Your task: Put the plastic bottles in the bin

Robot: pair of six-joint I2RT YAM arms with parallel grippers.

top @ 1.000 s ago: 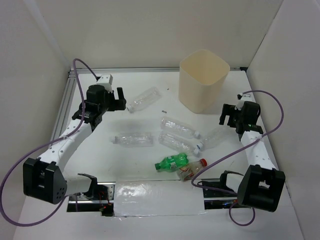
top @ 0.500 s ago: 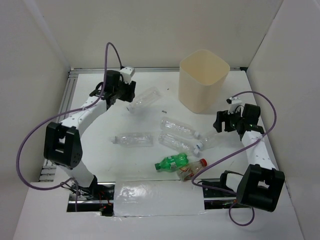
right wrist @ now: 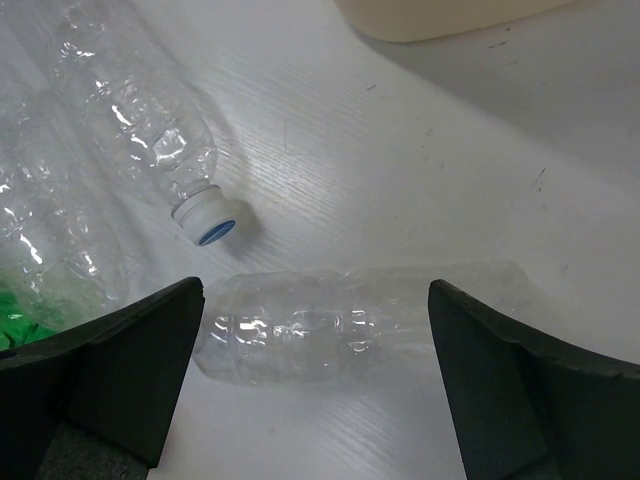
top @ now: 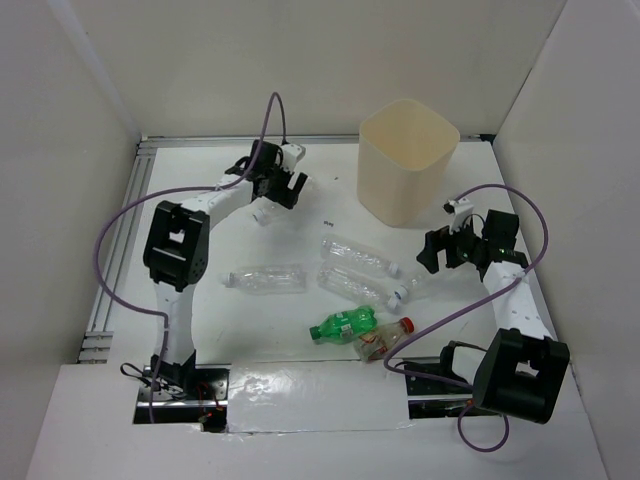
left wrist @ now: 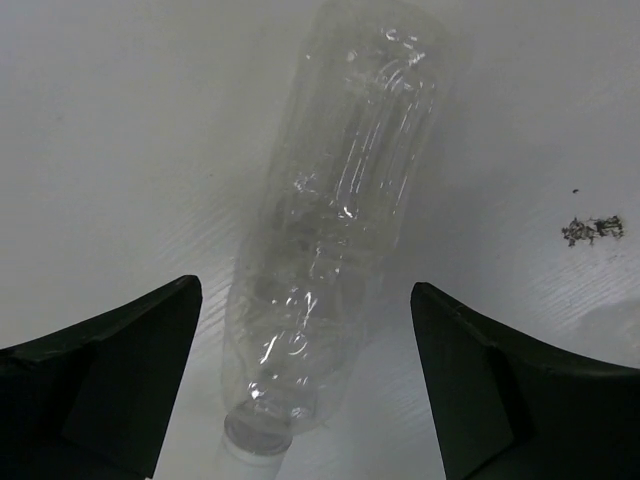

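The cream bin (top: 385,190) stands at the back right of the table. My left gripper (top: 283,186) hangs open over a clear bottle (top: 260,213) at the back left. In the left wrist view that bottle (left wrist: 345,200) lies lengthwise between the fingers of the left gripper (left wrist: 305,300), cap toward the camera. My right gripper (top: 440,250) is open over another clear bottle (top: 420,276), which lies crosswise between the fingers of the right gripper (right wrist: 315,300). Three more clear bottles (top: 265,279) (top: 358,255) (top: 350,284), a green bottle (top: 343,323) and a red-capped bottle (top: 385,338) lie mid-table.
White walls close in the table on the left, back and right. A metal rail (top: 115,260) runs along the left edge. The bin's base (right wrist: 440,15) stands just beyond the right gripper. A capped clear bottle (right wrist: 140,130) lies left of it.
The left arm has swung right and farther back, ending over the back-left bottle. The right gripper has moved left, over the bottle beside it.
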